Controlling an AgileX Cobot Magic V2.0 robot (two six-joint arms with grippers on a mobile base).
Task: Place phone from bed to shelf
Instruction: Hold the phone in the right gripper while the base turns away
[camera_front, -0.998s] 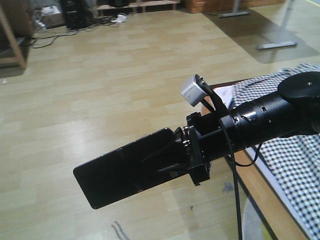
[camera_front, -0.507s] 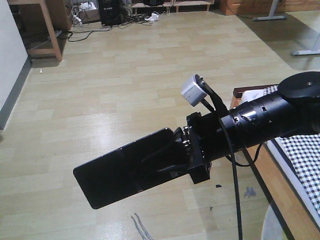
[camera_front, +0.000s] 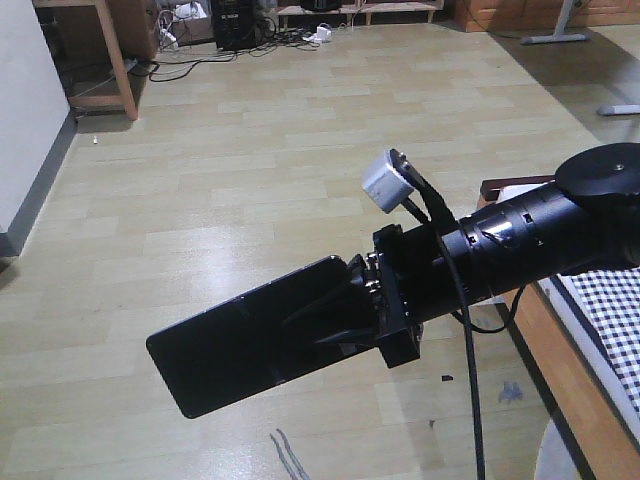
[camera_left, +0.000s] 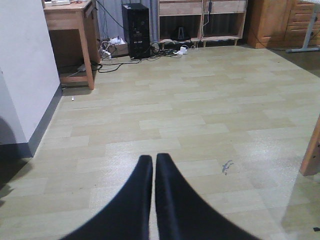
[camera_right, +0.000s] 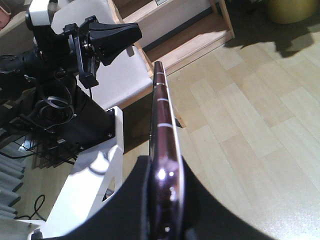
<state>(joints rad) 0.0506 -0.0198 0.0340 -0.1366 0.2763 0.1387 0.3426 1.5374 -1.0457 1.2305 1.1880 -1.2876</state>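
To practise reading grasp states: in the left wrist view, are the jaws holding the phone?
No, the left gripper has its jaws shut together with nothing between them.

My jaws gripped the phone (camera_right: 164, 150) edge-on from both sides, its pinkish rim running up and away from me over the plank floor (camera_right: 250, 115). Beyond it the left gripper (camera_right: 127, 34) hung, black jaws pressed together, above the white base (camera_right: 95, 185).

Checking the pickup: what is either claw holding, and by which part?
The right claw grips the phone by one short end, the rest jutting free; the left claw is shut, empty.
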